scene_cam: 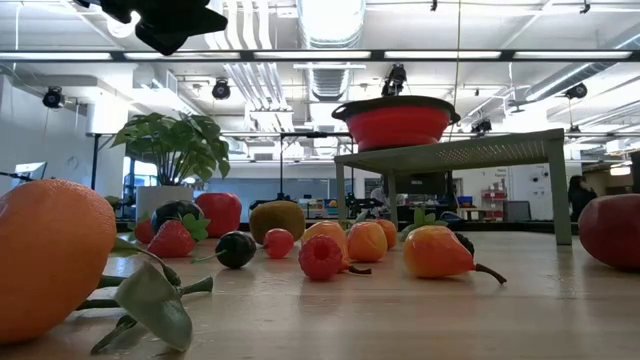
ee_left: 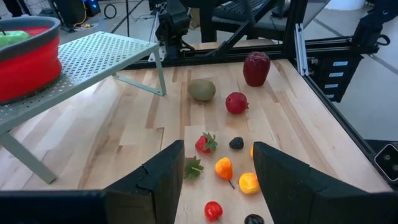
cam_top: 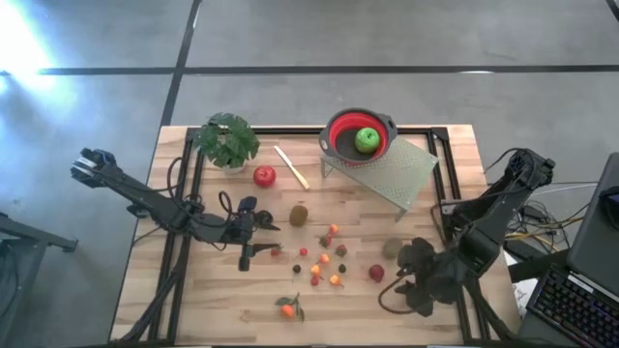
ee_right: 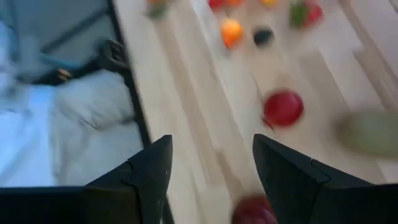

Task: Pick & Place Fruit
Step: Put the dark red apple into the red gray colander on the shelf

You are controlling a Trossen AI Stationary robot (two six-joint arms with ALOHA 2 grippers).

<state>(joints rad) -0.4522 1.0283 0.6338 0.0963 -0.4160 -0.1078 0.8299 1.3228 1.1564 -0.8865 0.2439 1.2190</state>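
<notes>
Small fruit lies scattered on the wooden table (cam_top: 193,300): strawberries and berries (cam_top: 324,256), a red apple (cam_top: 264,176), two kiwis (cam_top: 299,215) (cam_top: 392,247), a leafy tangerine (cam_top: 288,308) and a round red fruit (cam_top: 376,274). A green apple (cam_top: 367,140) sits in the red bowl (cam_top: 338,130) on the grey rack (cam_top: 401,169). My left gripper (cam_top: 263,230) (ee_left: 217,180) hangs open above the table, left of the berries. My right gripper (cam_top: 404,278) (ee_right: 211,180) hovers open at the right, just over a dark red fruit (ee_right: 255,211). Neither holds anything.
A potted plant (cam_top: 227,140) stands at the far left and a pale knife (cam_top: 291,166) lies beside the red apple. Black frame rails (cam_top: 179,242) run along the table's left and right sides. Bare wood lies along the near edge around the tangerine.
</notes>
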